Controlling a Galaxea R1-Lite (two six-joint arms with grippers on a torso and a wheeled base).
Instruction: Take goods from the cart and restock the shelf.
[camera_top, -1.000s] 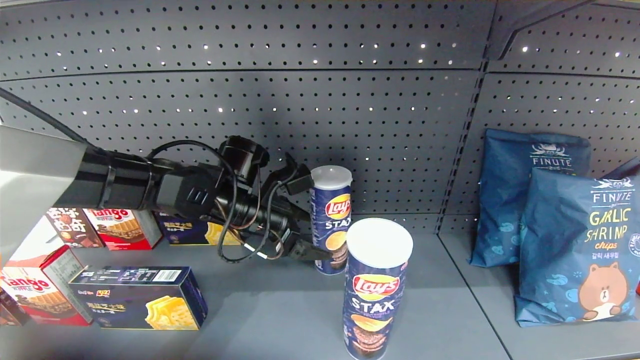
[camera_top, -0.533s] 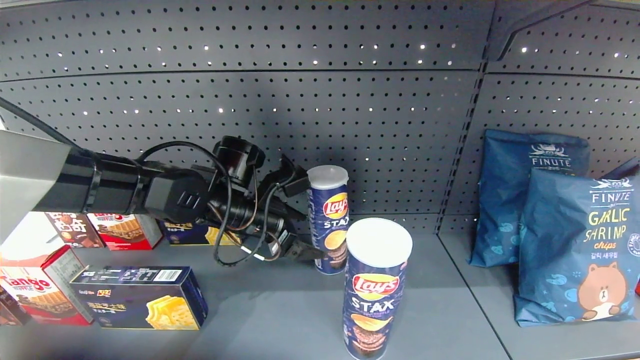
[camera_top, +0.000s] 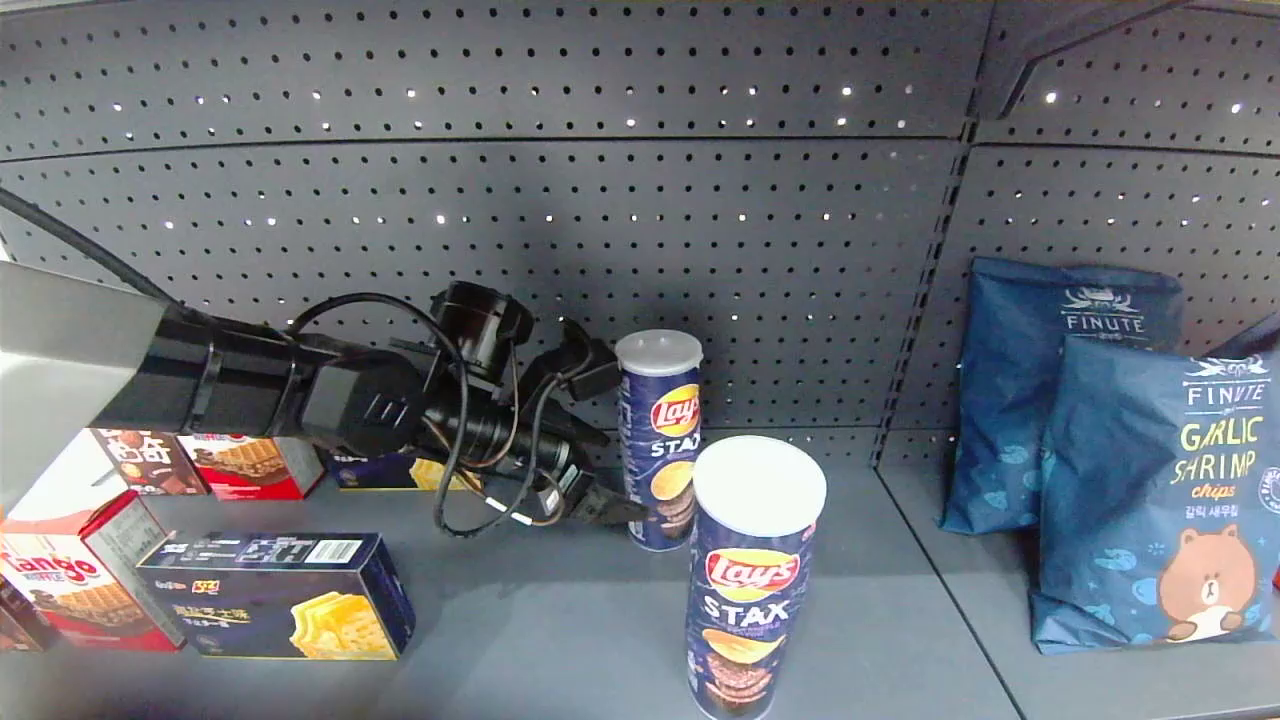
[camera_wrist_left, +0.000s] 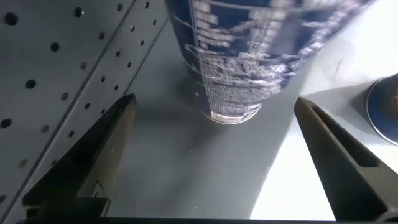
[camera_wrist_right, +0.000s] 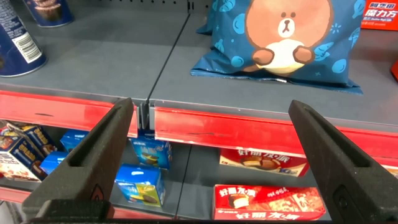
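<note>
A dark blue chips can (camera_top: 660, 440) with a white lid stands upright at the back of the grey shelf (camera_top: 560, 620). My left gripper (camera_top: 612, 440) is open just to its left, its fingers apart on either side of the can's near flank. In the left wrist view the can's base (camera_wrist_left: 239, 62) rests on the shelf just beyond the open left gripper (camera_wrist_left: 211, 155), clear of both fingers. A second identical can (camera_top: 752, 580) stands nearer the front. My right gripper (camera_wrist_right: 211, 168) hangs open and holds nothing, in front of the shelf's red edge strip (camera_wrist_right: 217, 127).
Snack boxes (camera_top: 280, 595) lie in rows on the left of the shelf. Blue chip bags (camera_top: 1150, 500) lean against the pegboard on the right; one bear-printed bag (camera_wrist_right: 286, 37) sits above the red strip. A lower shelf holds more boxes (camera_wrist_right: 261, 162).
My left arm has drawn back slightly to the left, away from the rear can. The can stays upright where it stood.
</note>
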